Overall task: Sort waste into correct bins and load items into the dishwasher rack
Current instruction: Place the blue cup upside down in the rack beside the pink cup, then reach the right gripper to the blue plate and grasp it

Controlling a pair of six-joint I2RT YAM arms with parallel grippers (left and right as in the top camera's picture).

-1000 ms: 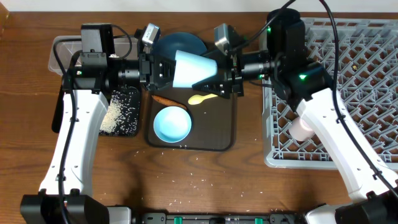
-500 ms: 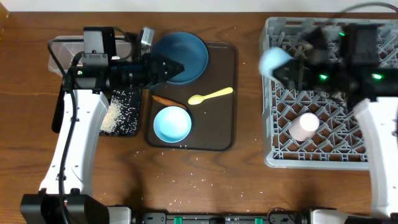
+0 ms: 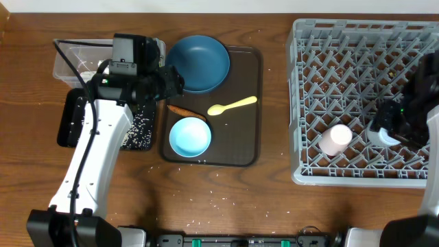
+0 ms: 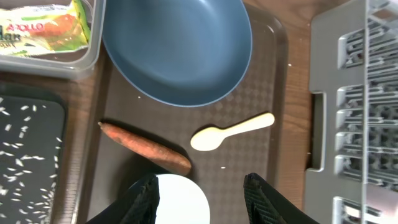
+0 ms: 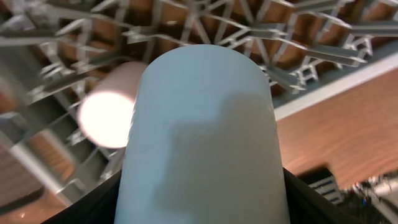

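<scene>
On the desk (image 3: 226,192), at far left, a wrapper (image 4: 43,28) lies in the clear tub (image 3: 65,68), and rice (image 4: 25,143) dots the black tray (image 3: 68,123) beside it. We see the left fingers (image 4: 142,202) partly open and empty above the brown tray (image 3: 245,147), which carries the dark plate (image 3: 199,63), the carrot (image 3: 184,110), the yellow spoon (image 3: 233,106) and the blue bowl (image 3: 190,136). At right, over the grey rack (image 3: 357,41), the right fingers (image 5: 93,208) grip the blue cup (image 3: 385,136), just beside the pink cup (image 3: 335,139) lying among the pegs.
</scene>
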